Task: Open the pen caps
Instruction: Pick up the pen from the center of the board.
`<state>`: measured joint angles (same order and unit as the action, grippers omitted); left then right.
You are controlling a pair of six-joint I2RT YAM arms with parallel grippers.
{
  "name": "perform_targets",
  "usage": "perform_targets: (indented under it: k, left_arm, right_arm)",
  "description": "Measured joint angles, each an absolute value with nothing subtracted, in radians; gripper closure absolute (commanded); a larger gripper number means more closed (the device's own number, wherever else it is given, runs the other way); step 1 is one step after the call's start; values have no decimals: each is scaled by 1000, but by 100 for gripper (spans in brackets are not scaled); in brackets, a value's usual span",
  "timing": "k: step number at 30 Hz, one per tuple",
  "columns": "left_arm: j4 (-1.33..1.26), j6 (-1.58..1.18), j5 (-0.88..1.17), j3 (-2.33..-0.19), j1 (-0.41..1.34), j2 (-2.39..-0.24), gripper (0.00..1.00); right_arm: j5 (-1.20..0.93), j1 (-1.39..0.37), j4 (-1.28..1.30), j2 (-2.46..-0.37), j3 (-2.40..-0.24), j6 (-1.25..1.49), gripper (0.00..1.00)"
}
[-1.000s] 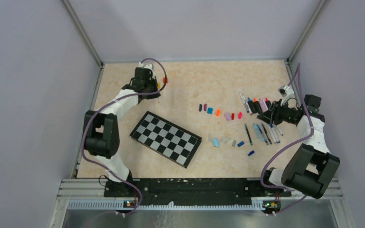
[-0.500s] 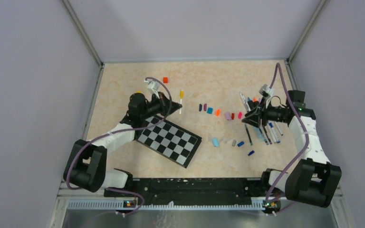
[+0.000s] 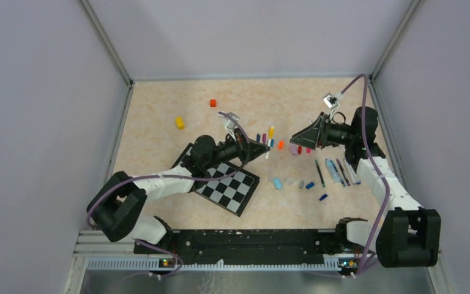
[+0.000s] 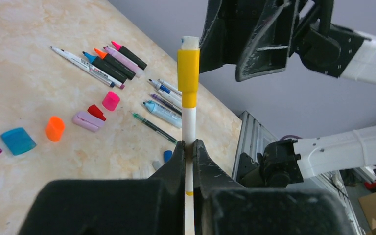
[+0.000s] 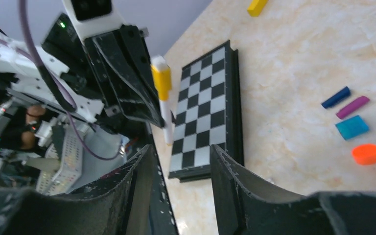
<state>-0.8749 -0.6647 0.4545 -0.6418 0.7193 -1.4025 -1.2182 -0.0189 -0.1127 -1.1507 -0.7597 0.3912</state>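
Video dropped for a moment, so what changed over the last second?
The left gripper, shut on the yellow-capped pen, swung from the far left corner to mid-table. The right gripper left the laid-out pens and moved left to face it, jaws open. Chessboard and loose caps stayed put.

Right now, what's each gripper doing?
Left gripper: shut on the yellow-capped pen.
Right gripper: open, empty.

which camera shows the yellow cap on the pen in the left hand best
The left wrist view: the yellow cap stands large and sharp, seated on the white pen clamped in the left hand. The right wrist view shows it smaller; the top view only as a yellow speck.
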Motion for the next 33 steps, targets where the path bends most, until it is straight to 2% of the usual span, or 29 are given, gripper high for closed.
perform_targets:
  k: [3,8,16,21,33]
  left_arm:
    - [-890,-687,402,-654,757,-1439,100]
    - [-913,-717,319,-675,812,-1484,100]
    - [-928,-733,261,-705,856,-1502,100]
    - [-928,-735,242,-710,868,-1513,100]
    - [-919,-735,217,-725,886,-1523,100]
  right_arm:
    - [-1204,-39,-344,-1152,-709,634,49]
    - [-1178,-70,-633,-1152,-619,886,49]
    - [-1112,-106,-666,-1153,-587,938,51]
    - [-1068,-113,-661,-1157,-582,936,57]
    - [-1029,-150,-635,-1168,-564,878,82]
